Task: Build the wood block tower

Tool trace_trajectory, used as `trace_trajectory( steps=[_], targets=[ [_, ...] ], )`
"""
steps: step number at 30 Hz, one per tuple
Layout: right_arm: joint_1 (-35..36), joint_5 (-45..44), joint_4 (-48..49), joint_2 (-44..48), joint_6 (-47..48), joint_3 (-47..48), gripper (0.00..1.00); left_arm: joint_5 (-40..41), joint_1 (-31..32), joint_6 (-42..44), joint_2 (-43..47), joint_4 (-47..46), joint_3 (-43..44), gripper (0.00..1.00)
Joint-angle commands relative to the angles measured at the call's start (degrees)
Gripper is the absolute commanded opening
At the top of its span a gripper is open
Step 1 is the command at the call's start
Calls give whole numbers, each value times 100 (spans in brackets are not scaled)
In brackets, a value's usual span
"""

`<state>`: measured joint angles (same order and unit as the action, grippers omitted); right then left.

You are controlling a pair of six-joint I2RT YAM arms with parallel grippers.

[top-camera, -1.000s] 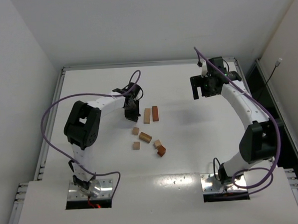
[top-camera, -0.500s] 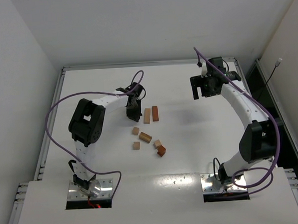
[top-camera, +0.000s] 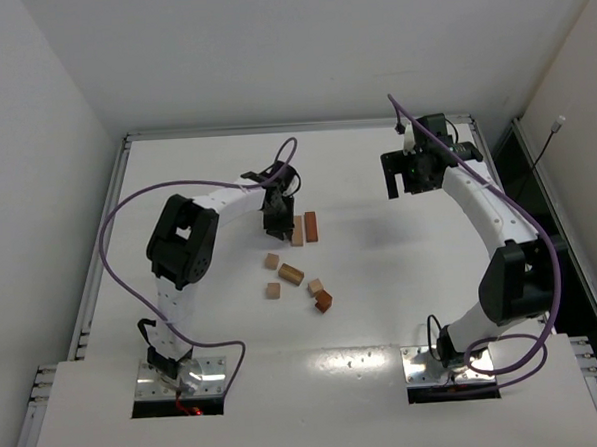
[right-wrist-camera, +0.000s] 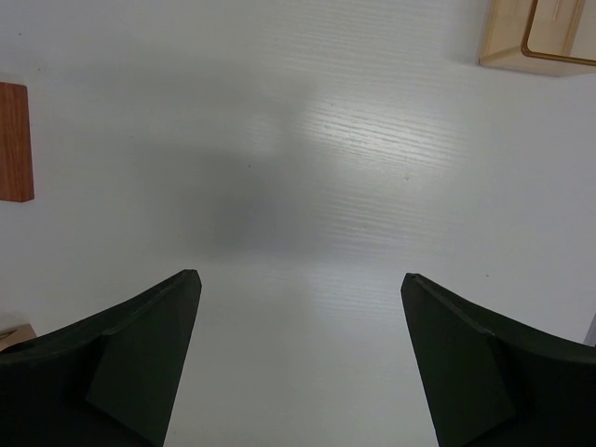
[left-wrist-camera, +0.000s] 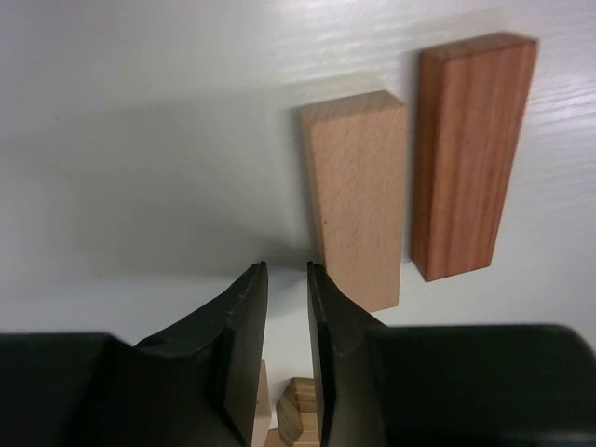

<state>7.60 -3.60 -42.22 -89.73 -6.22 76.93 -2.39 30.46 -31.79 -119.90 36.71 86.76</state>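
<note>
Jaws of left gripper (left-wrist-camera: 287, 270) barely parted, empty, just beside tan bar (left-wrist-camera: 358, 200); right gripper (right-wrist-camera: 300, 277) wide, empty, well apart from it.

Clad in white along the links of the left arm (top-camera: 227, 199) and the right arm (top-camera: 483, 204), with chunky black joint housings (top-camera: 177, 245) between them. Trailed by one purple cable (top-camera: 104, 256) at the left of the frame and a second purple cable (top-camera: 559, 280) down the right side. Bolted onto silvery base plates (top-camera: 181, 375) near the bottom edge, dotted with small screws, with red wires at the left one. Tipped with a black left gripper (top-camera: 276, 231) and a black right gripper (top-camera: 402, 191). Shown close in the wrist views as matte black left fingers (left-wrist-camera: 244, 317), smooth and wedge-shaped with rounded edges, and as broad dark right fingers (right-wrist-camera: 140, 354), flat-faced at the lower corners.
</note>
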Motion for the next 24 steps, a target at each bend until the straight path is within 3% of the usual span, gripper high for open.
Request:
trace_trajectory(
  steps=[1, 15, 24],
  targets=[
    [-30, -62, 161, -9, 24, 130, 86, -59, 66, 6, -253, -94, 227, 22],
    [-30, -62, 161, -62, 24, 130, 86, 124, 66, 6, -473, -94, 517, 22],
    [-30, -10, 161, -62, 24, 130, 86, 247, 13, 59, -579, -94, 649, 29]
  ],
)
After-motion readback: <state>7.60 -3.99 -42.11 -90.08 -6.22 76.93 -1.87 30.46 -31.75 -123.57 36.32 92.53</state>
